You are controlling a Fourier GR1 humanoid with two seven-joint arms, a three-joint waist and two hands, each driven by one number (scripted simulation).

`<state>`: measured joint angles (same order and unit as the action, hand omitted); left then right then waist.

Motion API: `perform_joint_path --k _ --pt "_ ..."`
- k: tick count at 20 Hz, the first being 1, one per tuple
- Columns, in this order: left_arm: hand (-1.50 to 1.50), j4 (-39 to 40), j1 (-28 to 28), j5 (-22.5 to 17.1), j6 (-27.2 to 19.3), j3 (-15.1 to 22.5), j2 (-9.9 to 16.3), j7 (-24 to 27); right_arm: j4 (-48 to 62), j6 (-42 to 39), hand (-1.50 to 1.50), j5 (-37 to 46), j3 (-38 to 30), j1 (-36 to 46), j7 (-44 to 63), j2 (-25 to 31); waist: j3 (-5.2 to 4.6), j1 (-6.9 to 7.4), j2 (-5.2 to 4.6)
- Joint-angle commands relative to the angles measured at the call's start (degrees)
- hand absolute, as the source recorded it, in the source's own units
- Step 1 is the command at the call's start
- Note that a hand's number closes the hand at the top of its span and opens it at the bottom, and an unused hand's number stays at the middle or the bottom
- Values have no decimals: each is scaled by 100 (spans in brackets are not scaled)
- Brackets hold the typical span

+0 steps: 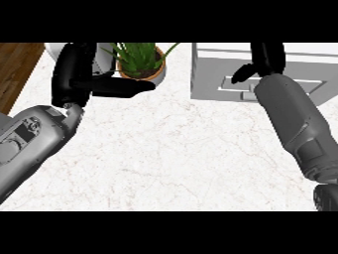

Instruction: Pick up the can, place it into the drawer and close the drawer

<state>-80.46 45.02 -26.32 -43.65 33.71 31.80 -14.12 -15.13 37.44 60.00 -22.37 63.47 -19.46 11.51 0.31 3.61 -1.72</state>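
The drawer unit is a pale grey box standing at the far right of the white marble surface. Its drawer front faces near. The can cannot be seen.

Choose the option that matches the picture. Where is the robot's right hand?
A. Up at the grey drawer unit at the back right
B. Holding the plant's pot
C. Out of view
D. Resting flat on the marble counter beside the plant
A: the right hand reaches up over the grey drawer unit, far from the potted plant.
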Motion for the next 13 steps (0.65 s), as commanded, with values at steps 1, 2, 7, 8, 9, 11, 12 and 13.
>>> perform_joint_path --k 1,2,7,8,9,11,12,13 --pt "-150 -229 -156 96 -103 55 24 -43 -221 -147 -150 -891 -683 351 -361 -420 1 154 57" --pt "-150 -95 -205 84 -115 59 -95 -2 -252 -406 -150 -964 -752 737 -154 -377 -10 90 61" --pt "-150 -222 -506 97 2 -74 82 159 -319 -759 -150 -1815 -1437 510 -701 -606 -13 -7 89" --pt "-150 -296 -449 155 -129 -18 41 -8 -376 -876 -150 -1961 -1530 492 -830 -648 -11 -83 129" --pt "-150 -322 -393 87 -2 -137 178 -87 -319 -936 -150 -1958 -1546 760 -602 -582 -16 -9 103" --pt "-150 -104 -434 80 90 -327 86 88 -299 -1114 -150 -2077 -1598 592 -920 -509 -23 -136 86" --pt "-150 -334 -688 210 -84 -136 -44 139 -247 -991 -150 -2080 -1611 640 -798 -567 -24 -84 94" --pt "-150 -236 -583 185 -13 -271 -23 138 -269 -969 -150 -2094 -1599 791 -727 -640 -25 -115 98"
